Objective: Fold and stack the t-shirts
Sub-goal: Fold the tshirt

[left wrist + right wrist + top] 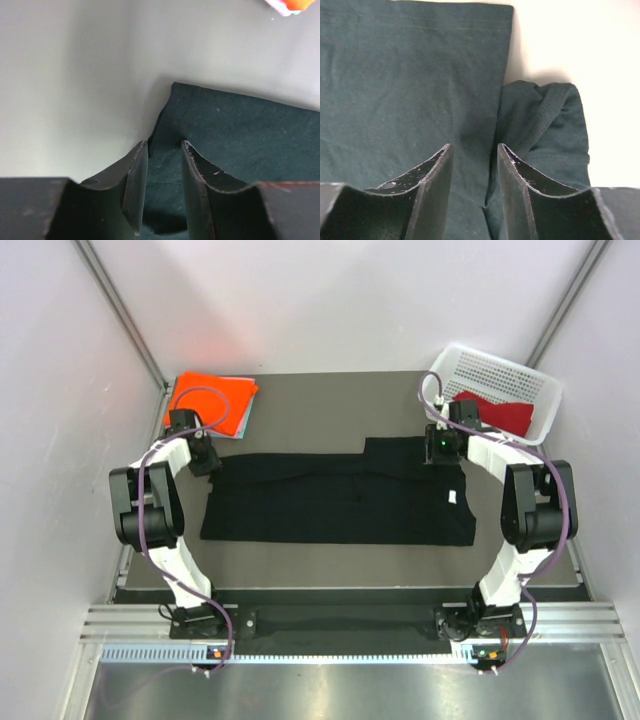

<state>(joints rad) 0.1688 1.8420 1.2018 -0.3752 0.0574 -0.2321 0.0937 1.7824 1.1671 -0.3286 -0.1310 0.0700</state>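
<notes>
Right up close: my left gripper (164, 145) has its fingers drawn near together with only a slim gap, and the hem corner of the black t-shirt (330, 505) sits in that gap. My right gripper (474, 147) looks the same, a narrow slot over dark cloth, with a bunched sleeve (545, 120) just at its 2 o'clock. From these angles I can't tell whether either pair is truly pinching the fabric or only straddling it.

Out on the table (310, 400), the black t-shirt lies as a long flat band across the middle. My left gripper is at its 10 o'clock corner and my right at its 2 o'clock corner.

Farther back, at 10 o'clock on the table, the orange t-shirt (212, 398) lies folded on the teal t-shirt (244, 420), of which only an edge peeks out. At 2 o'clock, the white basket (540, 385) holds the red t-shirt (500, 412), crumpled inside.
</notes>
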